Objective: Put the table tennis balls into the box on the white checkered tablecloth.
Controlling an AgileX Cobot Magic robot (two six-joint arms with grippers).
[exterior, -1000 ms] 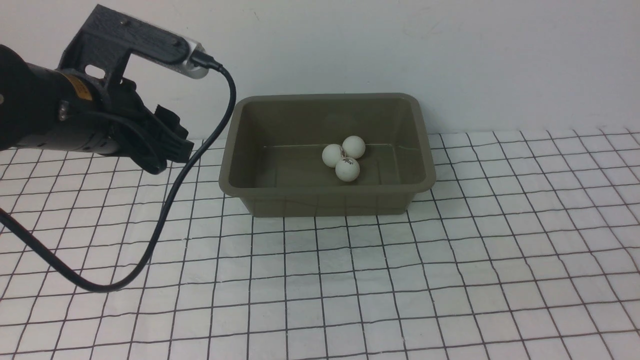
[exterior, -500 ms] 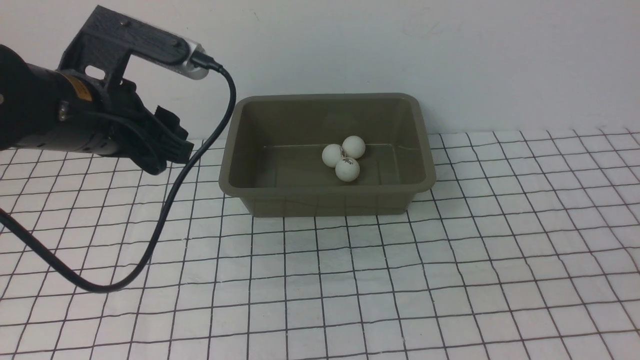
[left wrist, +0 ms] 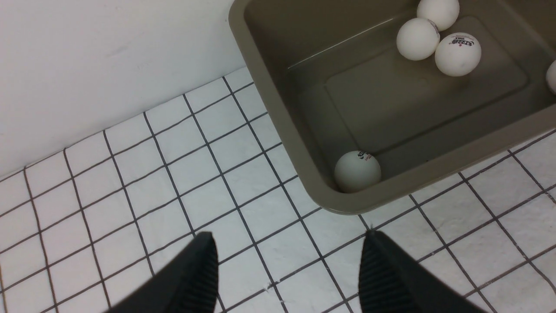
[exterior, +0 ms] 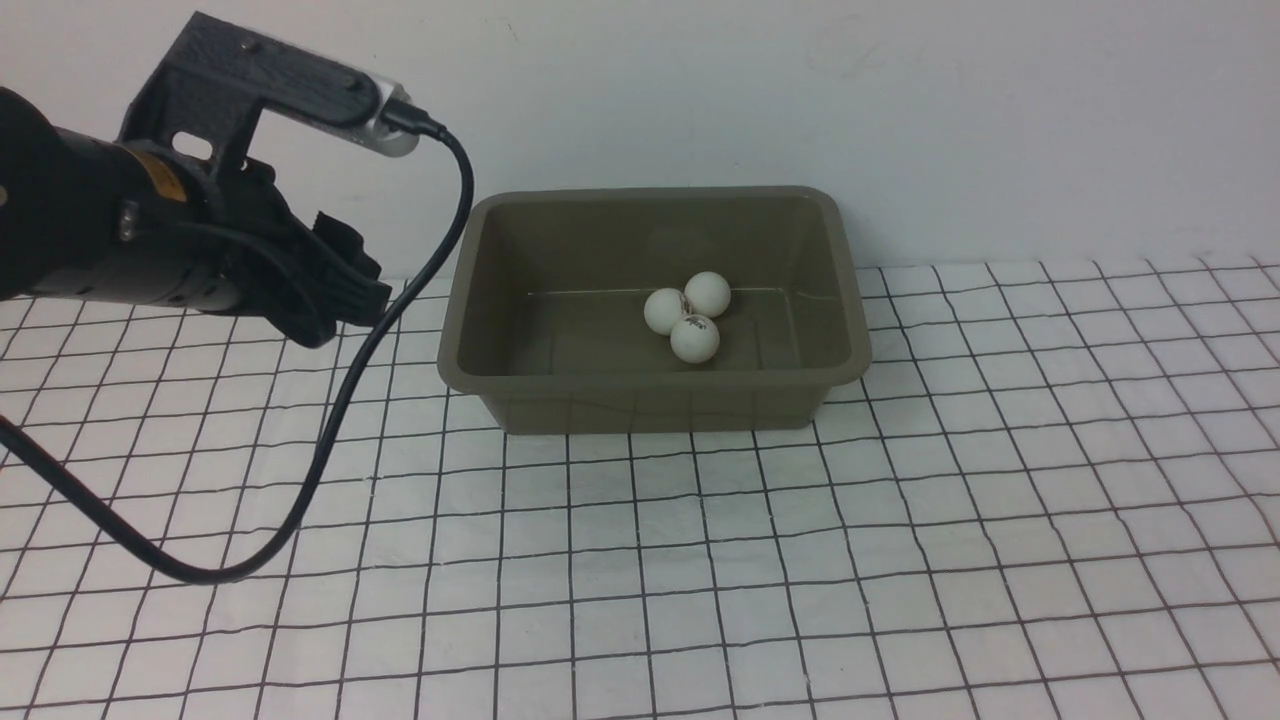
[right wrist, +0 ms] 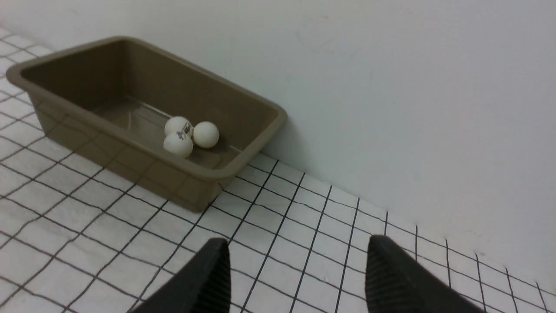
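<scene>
At the far left, the left hand (exterior: 340,275) hangs above the white checkered tablecloth (exterior: 700,560), short of the box (exterior: 655,400); its two black fingers (left wrist: 195,278) stand spread with nothing between them. A black cable (exterior: 330,430) loops from its wrist camera down over the cloth. The olive-grey box sits in the middle of the worktop, close to the pale wall (exterior: 900,100). Inside it, three balls (exterior: 695,338) lie touching in a cluster near the centre; the left wrist view shows a fourth ball (left wrist: 357,171) tucked in a near corner and the edge of a fifth (left wrist: 551,76) by a side wall. The right hand (right wrist: 295,278) shows only in its own wrist view, fingers spread and empty above the cloth, well apart from the box.
</scene>
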